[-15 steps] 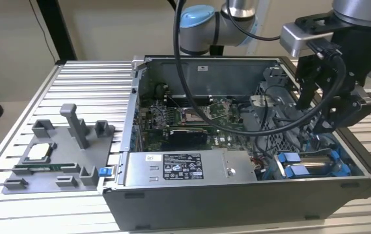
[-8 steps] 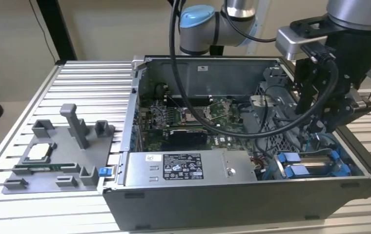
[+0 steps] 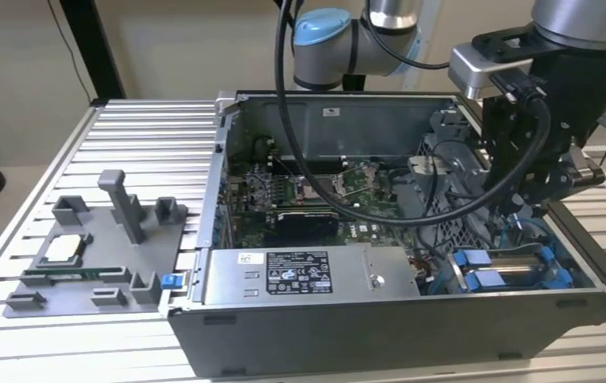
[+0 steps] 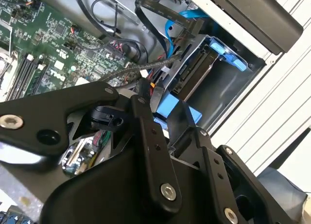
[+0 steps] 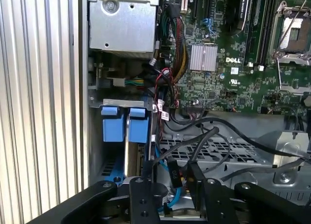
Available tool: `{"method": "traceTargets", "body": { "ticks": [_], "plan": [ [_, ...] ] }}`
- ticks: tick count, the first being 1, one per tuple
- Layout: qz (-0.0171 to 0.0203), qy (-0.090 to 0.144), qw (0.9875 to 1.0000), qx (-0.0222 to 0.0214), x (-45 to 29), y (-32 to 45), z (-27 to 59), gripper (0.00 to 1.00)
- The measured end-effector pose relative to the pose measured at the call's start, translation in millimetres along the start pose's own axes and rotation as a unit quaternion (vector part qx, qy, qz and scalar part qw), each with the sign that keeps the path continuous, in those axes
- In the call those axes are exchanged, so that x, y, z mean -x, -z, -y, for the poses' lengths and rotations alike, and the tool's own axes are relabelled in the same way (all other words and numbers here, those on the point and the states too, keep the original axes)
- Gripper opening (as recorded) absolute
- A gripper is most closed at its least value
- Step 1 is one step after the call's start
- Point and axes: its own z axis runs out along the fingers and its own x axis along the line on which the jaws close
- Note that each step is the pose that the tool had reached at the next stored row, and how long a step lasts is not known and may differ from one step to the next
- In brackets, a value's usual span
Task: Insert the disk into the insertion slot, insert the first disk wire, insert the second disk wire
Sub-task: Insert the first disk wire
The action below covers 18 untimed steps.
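The disk (image 3: 517,264) lies in the insertion slot (image 3: 560,274) at the case's front corner on the exterior view's right, its blue tabs (image 5: 111,129) side by side. In the second wrist view the disk (image 4: 195,72) sits edge-on in the grey bay behind a blue tab (image 4: 228,54). My gripper (image 5: 171,179) hangs just above the bay's inner end with its fingers (image 5: 146,181) apart. A black wire connector (image 5: 174,175) with a blue cable (image 5: 178,196) under it stands in the gap. In the exterior view the gripper (image 3: 537,201) is at about the height of the case's open top.
A grey power supply box (image 3: 293,275) with a sticker fills the case's front. The motherboard (image 3: 314,191) and loose black cables lie behind it, and a perforated metal cage (image 5: 218,151) sits beside the bay. A grey parts fixture (image 3: 90,255) stands on the slatted table at the exterior view's left.
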Motion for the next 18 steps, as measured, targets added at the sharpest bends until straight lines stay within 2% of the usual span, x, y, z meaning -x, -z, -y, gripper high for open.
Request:
{"method": "traceTargets", "body": {
  "ticks": [11, 12, 18],
  "plan": [
    [0.0001, 0.000, 1.0000, 0.0000, 0.2, 0.0, 0.0, 1.00],
    [0.0000, 0.000, 1.0000, 0.0000, 0.2, 0.0, 0.0, 0.00],
    [0.0000, 0.000, 1.0000, 0.0000, 0.3, 0.0, 0.0, 0.00]
  ]
}}
